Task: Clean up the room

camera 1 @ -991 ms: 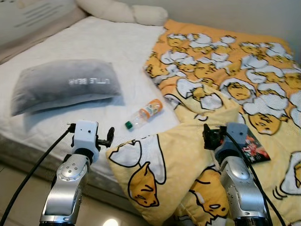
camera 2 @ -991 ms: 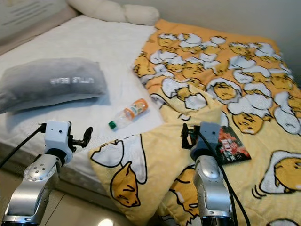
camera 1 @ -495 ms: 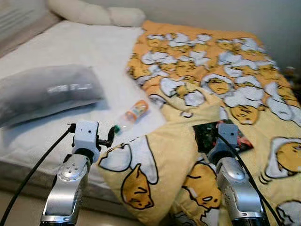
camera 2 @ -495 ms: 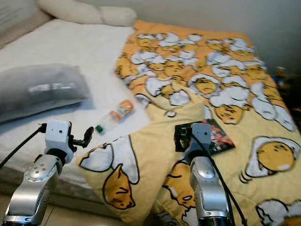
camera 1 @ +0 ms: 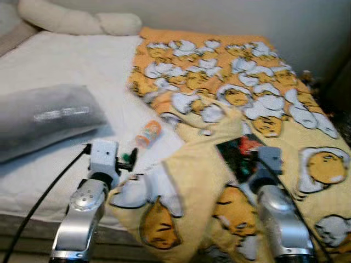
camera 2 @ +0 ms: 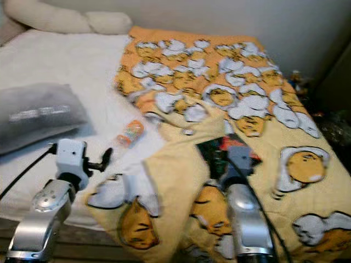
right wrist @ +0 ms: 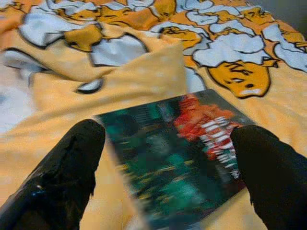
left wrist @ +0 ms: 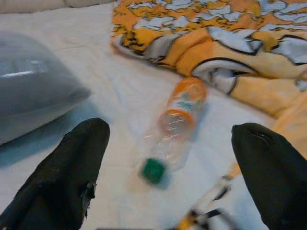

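Both grippers gape wide, left gripper [left wrist: 168,167] framing the plastic bottle [left wrist: 175,129] at 12 o'clock, right gripper [right wrist: 168,163] facing the magazine [right wrist: 177,153], as I turn right.

I see two silver metal forearms. The left gripper [camera 1: 129,159] sits on a white, boxy wrist block – a black cable trails from it. Fingers [left wrist: 62,177] are matte black, broad – rounded tips.
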Tool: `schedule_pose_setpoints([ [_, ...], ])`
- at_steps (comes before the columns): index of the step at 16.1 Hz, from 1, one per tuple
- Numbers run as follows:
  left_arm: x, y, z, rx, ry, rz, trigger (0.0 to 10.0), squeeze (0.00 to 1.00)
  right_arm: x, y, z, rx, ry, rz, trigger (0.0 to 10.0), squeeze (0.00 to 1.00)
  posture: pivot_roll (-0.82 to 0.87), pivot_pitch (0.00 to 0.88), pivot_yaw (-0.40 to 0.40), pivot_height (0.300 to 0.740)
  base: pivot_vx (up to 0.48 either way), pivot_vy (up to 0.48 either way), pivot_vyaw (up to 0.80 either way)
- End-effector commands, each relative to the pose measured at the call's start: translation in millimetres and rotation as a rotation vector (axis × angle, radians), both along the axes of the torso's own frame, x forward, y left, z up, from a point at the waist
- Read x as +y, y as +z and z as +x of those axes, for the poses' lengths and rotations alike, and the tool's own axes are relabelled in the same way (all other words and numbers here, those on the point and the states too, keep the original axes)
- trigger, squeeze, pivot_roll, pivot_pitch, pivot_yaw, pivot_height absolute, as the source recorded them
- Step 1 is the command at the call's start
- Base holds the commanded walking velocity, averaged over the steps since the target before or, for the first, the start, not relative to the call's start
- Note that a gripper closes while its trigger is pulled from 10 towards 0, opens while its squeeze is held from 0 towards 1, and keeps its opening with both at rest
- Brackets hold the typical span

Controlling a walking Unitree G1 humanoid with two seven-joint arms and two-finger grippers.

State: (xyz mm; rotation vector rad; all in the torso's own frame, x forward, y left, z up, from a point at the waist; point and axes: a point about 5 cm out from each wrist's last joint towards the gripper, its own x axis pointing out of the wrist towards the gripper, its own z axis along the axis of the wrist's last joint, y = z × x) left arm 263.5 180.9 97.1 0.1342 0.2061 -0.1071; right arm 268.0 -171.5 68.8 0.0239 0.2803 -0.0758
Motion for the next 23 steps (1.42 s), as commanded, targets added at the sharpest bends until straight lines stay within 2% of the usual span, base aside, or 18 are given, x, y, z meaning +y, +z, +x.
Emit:
schedule_pose_setpoints([
  [1,5.8,-0.6,-1.8,0.006,0.017,0.004,10.0,0.0,6.3,-1.0,0.8,0.008,0.01,0.02,10.0,0.0,0.06,0.0,-0.004,0.74,0.0,0.334,-0.79],
  [9,9.1,0.9,0.0,0.005,0.019,0.013,10.0,0.0,6.2,-0.5,3.0,0.012,0.004,0.019,10.0,0.0,0.06,0.0,-0.001,0.74,0.0,0.332,-0.79],
  [11,7.8,1.6,1.5,0.001,0.001,0.029,10.0,0.0,7.1,-1.3,3.5,0.018,0.012,0.019,10.0,0.0,0.07,0.0,-0.004,0.74,0.0,0.0,-0.78],
  [13,4.3,4.7,3.2,-0.019,-0.024,0.062,10.0,0.0,8.1,-1.0,4.8,0.016,0.017,0.017,10.0,0.0,0.07,0.0,-0.005,0.74,0.0,-0.48,-0.44],
  [16,4.2,4.8,4.0,-0.017,-0.012,0.036,10.0,0.0,9.2,-0.1,6.0,0.006,0.022,0.011,10.0,0.0,0.07,0.0,0.003,0.74,0.0,-0.16,0.0],
  [18,9.0,6.0,6.5,-0.019,0.011,0.049,10.0,0.0,10.0,0.0,7.4,0.001,0.035,0.008,10.0,0.0,0.07,0.0,0.001,0.74,0.0,0.0,0.0],
  [23,9.3,5.4,6.6,-0.013,0.013,0.057,10.0,0.0,12.7,2.0,8.2,-0.008,0.055,0.009,10.0,0.0,0.08,0.0,0.004,0.74,0.0,0.0,0.0],
])
